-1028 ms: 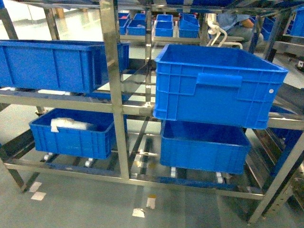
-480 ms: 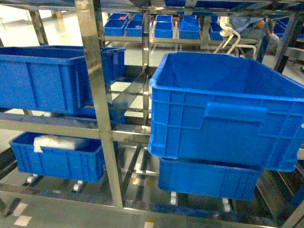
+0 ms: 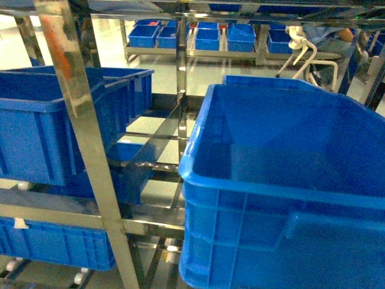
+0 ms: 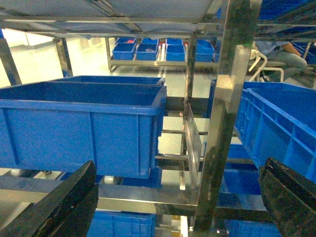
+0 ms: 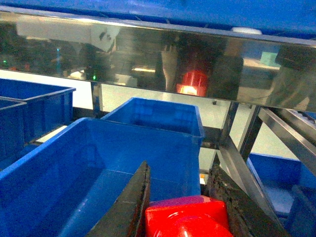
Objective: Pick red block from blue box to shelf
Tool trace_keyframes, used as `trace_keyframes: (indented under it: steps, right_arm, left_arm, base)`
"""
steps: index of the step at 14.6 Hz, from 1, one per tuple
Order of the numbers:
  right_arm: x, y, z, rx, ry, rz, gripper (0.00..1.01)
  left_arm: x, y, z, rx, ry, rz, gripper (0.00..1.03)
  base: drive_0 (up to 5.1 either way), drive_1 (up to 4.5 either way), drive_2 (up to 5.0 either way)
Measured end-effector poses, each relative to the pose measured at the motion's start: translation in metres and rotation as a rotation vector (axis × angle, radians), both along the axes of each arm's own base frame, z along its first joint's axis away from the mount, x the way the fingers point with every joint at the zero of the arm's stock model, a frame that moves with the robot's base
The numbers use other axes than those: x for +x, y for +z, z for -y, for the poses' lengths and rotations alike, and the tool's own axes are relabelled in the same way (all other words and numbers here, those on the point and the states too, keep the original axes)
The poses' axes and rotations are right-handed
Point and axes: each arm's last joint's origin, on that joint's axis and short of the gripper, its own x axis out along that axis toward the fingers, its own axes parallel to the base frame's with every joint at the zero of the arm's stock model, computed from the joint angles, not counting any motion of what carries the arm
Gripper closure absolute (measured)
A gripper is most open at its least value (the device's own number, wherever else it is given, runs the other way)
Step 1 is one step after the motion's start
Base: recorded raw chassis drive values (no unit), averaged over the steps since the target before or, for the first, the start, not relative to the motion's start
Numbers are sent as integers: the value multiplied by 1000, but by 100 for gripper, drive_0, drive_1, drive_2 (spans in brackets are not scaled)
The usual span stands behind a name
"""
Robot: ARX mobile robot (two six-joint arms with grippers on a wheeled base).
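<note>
We see our right pincer (image 5: pixel 183 207) clenched on the red block (image 5: pixel 186 217), which sits between its two dark fingers (image 5: pixel 132 197) low in the right wrist view. The block is held over a large dark blue crate (image 5: pixel 74 168) that stands on the shelf (image 3: pixel 90 162), under a shiny horizontal rail (image 5: pixel 148 59) in which a red glow is mirrored. A second crate (image 5: pixel 158 116) stands just behind the first, toward the shelf's back edge. Our left pincer (image 4: pixel 170 207) is released, its fingers (image 4: pixel 59 202) spread wide apart with nothing between them, facing a steel upright (image 4: pixel 222 113) with another dark blue crate (image 4: pixel 84 128) on the tier to its left. We can see blue boxes in every view.
</note>
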Motion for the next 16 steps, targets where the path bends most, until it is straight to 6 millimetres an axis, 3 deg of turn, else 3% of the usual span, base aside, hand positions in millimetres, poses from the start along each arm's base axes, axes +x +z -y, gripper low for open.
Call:
trace_keyframes:
  steps: [10, 16]
  right_arm:
    - [1, -1, 0, 0, 0, -6, 72]
    - [17, -6, -2, 40, 41, -114, 72]
  left_arm:
    - [0, 0, 0, 0, 0, 0, 5]
    - [0, 0, 0, 0, 0, 0, 5]
  base:
    - [0, 0, 0]
    - [0, 0, 0]
